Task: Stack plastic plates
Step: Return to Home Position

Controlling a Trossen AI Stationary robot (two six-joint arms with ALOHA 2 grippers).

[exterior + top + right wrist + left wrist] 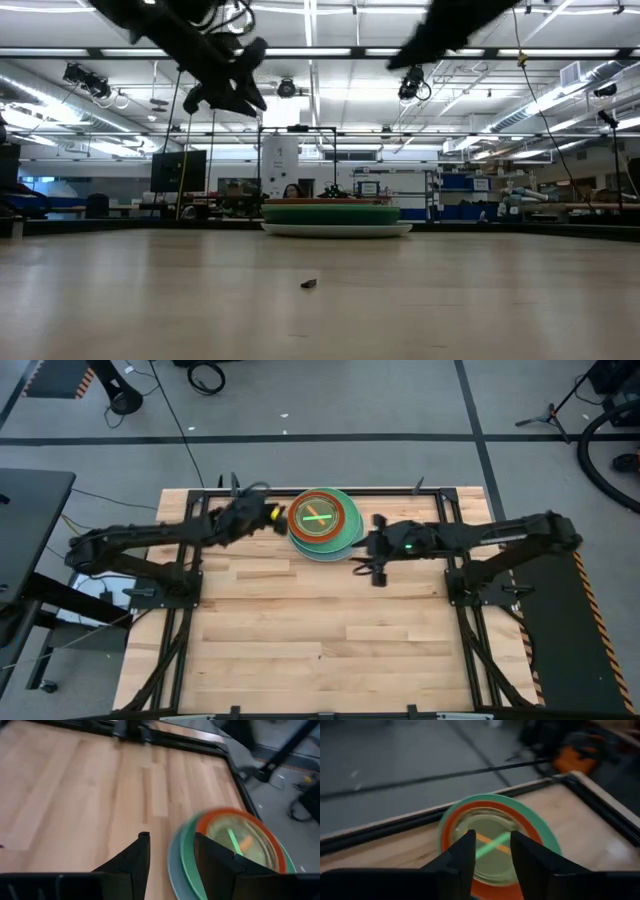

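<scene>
Plastic plates (322, 518) stacked upper centre by the table (320, 630) edge, left gripper (270, 516) and right gripper (362, 552) flanking, fingers apart, holding nothing.

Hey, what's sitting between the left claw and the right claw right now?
The stack of plastic plates lies between the left claw and the right claw. The high view shows this plainly.
</scene>
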